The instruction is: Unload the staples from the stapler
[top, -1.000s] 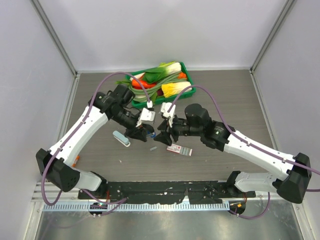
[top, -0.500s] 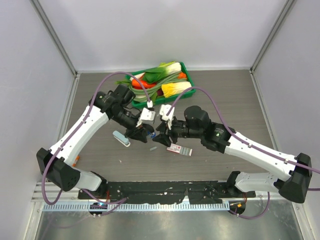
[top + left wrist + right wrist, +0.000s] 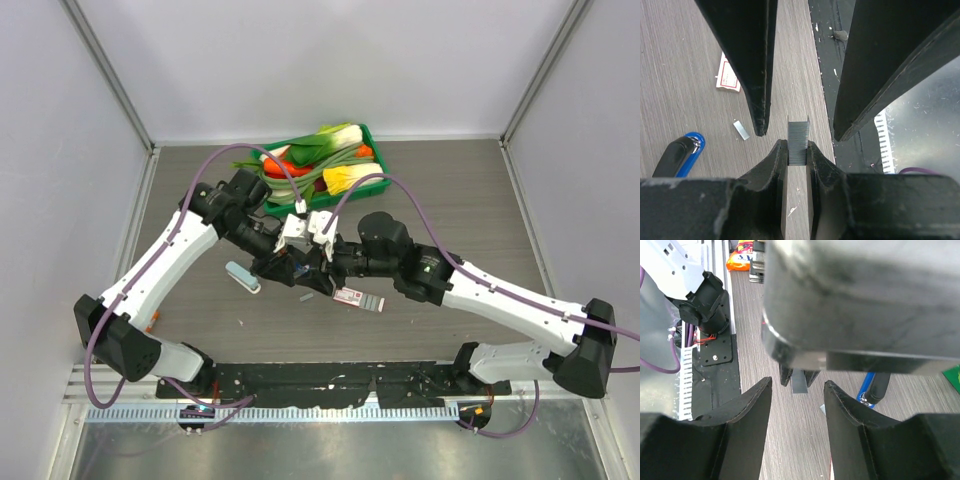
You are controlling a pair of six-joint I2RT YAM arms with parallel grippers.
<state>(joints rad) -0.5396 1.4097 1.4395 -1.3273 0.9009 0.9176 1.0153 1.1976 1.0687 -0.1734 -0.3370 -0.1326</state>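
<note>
My left gripper (image 3: 797, 146) is shut on the staples (image 3: 797, 140), a short grey strip that sticks out past its fingertips, above the table. My right gripper (image 3: 797, 384) is open, its fingers on either side of that strip (image 3: 801, 382) without touching it; they show as large black fingers (image 3: 757, 60) in the left wrist view. The dark blue and black stapler (image 3: 679, 154) lies on the table to one side and also shows in the right wrist view (image 3: 874, 388). In the top view both grippers (image 3: 292, 264) (image 3: 318, 262) meet at mid-table and hide the stapler.
A loose silvery piece (image 3: 741, 130) (image 3: 306, 297) lies on the table beside a red-and-white carton (image 3: 358, 299) (image 3: 729, 77). A pale blue-and-white oblong object (image 3: 242, 277) lies to the left. A green crate of vegetables (image 3: 320, 165) stands behind. The black base rail (image 3: 330, 380) runs along the near edge.
My right gripper has moved left up to my left gripper, so its open fingers now flank the held strip. The left arm has barely moved.
</note>
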